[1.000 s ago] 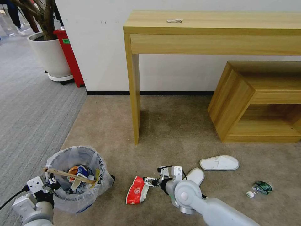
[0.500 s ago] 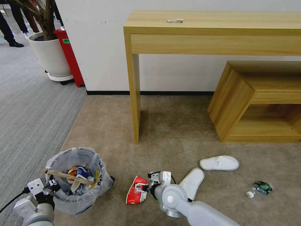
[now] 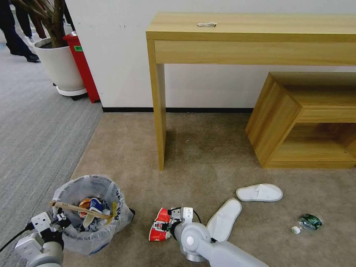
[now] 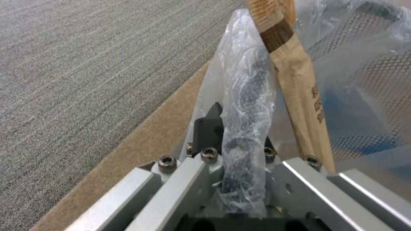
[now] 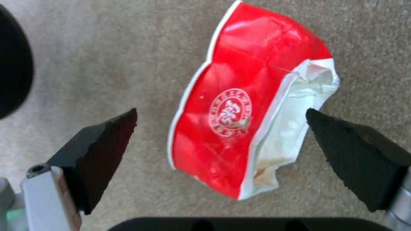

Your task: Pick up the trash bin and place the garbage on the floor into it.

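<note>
The trash bin (image 3: 89, 215), black with a crinkled clear bag over its rim, stands on the beige floor (image 3: 207, 148) at lower left and holds several pieces of garbage and a wooden stick (image 3: 79, 208). My left gripper (image 3: 61, 219) is shut on the bin's bagged rim (image 4: 246, 106), with the stick (image 4: 295, 80) beside it. A crushed red-white paper cup (image 3: 158, 224) lies on the carpet. My right gripper (image 3: 167, 223) hovers open just above it, and its black fingertips (image 5: 107, 141) stand on either side of the cup (image 5: 240, 106) without touching it.
Two white slippers (image 3: 259, 193) (image 3: 224, 218) lie right of the cup, with a crushed green bottle (image 3: 310, 221) and white cap (image 3: 295, 230) farther right. A wooden desk leg (image 3: 160, 122) and low wooden shelf (image 3: 304, 122) stand behind. Grey striped carpet (image 3: 33, 126) lies to the left.
My right arm has swung left, carrying its open gripper from the cup's right edge to over the cup. The bin and left gripper have barely shifted.
</note>
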You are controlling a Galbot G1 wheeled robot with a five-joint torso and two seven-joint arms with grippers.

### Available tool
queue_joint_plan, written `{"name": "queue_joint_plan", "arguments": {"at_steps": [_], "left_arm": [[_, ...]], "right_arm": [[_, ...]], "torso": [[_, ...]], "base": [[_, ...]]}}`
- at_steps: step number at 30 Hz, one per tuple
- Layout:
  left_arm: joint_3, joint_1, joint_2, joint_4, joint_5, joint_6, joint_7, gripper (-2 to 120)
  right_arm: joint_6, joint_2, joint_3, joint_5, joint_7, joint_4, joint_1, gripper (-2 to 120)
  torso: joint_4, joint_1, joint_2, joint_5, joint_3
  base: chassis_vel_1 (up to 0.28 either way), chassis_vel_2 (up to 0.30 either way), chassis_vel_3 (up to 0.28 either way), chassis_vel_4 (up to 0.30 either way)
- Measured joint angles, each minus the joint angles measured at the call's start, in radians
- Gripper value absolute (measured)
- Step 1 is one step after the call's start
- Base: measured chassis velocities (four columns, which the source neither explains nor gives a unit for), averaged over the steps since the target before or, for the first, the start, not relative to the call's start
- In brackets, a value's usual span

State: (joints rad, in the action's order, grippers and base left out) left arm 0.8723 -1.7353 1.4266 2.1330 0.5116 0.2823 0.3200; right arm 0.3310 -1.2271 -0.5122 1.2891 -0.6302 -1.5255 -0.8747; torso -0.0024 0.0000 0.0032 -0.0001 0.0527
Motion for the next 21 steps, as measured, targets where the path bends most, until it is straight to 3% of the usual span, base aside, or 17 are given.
{"name": "queue_joint_plan", "arguments": {"at_steps": [17, 21], "left_arm": [[0.004, -0.005, -0.001, 0.008, 0.002, -0.005, -0.001, 1], [0.006, -0.005, -0.003, 0.008, 0.004, -0.007, -0.002, 1]], "right_arm": [[-0.033, -0.032, -0.04, -0.052, 0.017, 0.072, 0.005, 97], [-0.038, -0.033, -0.046, -0.061, 0.019, 0.082, 0.009, 91]], "torso": [[0.0, 0.0, 0.0, 0.0, 0.0], [0.0, 0.0, 0.0, 0.0001, 0.0]], "base": [[0.0, 0.0, 0.0, 0.0], [0.0, 0.0, 0.0, 0.0]]}}
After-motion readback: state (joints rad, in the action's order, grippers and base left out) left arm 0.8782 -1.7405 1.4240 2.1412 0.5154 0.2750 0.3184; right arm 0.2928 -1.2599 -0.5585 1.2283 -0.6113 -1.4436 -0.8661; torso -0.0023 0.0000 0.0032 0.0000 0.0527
